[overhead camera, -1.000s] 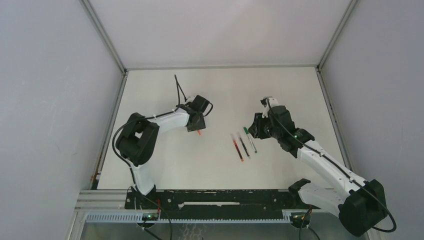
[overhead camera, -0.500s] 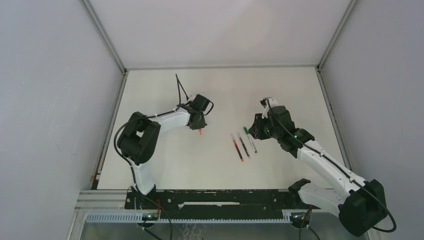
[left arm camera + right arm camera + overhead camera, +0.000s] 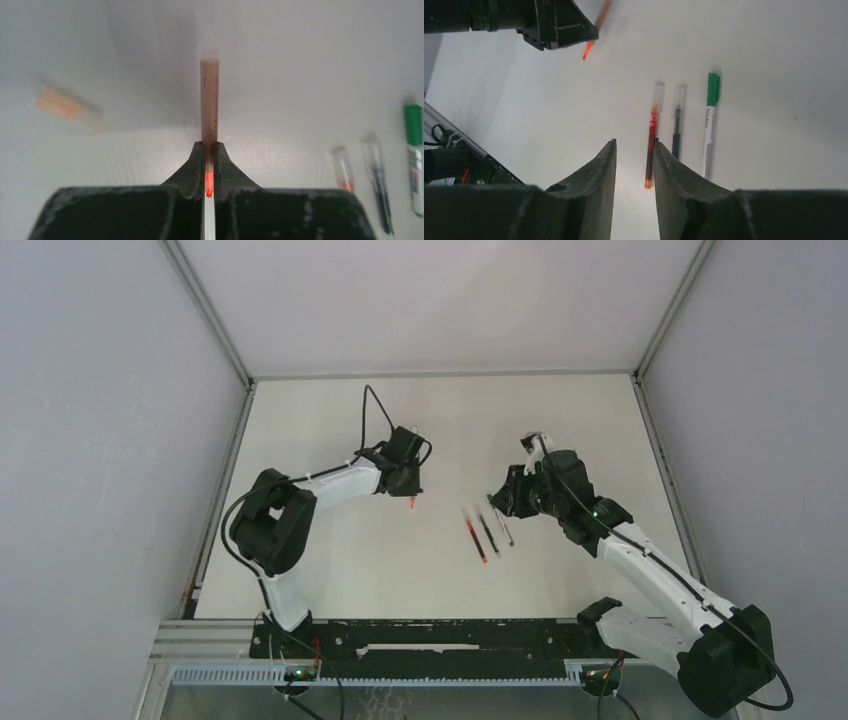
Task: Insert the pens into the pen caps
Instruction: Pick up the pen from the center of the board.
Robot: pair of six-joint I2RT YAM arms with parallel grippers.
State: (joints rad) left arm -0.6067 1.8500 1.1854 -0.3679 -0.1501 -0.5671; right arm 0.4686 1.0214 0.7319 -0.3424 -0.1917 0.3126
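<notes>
My left gripper (image 3: 408, 485) is shut on a red pen (image 3: 210, 100), held above the table; the barrel sticks out past the fingertips and its red tip (image 3: 413, 503) points down. A pale orange cap (image 3: 65, 105) lies blurred on the table to its left. Three pens lie side by side mid-table: a red one (image 3: 652, 145), a black one (image 3: 677, 125), both with clear ends, and a green-capped pale one (image 3: 710, 125). My right gripper (image 3: 634, 145) is open and empty, hovering by the far, capped end of the green-capped pen.
The white table (image 3: 330, 570) is walled by grey panels on three sides. The left arm's cable (image 3: 372, 405) loops above its wrist. The left gripper shows at the top left of the right wrist view (image 3: 559, 25).
My left gripper has moved a little to the right with the red pen. My right gripper has shifted slightly left, now partly covering the green pen's cap in the top view.
</notes>
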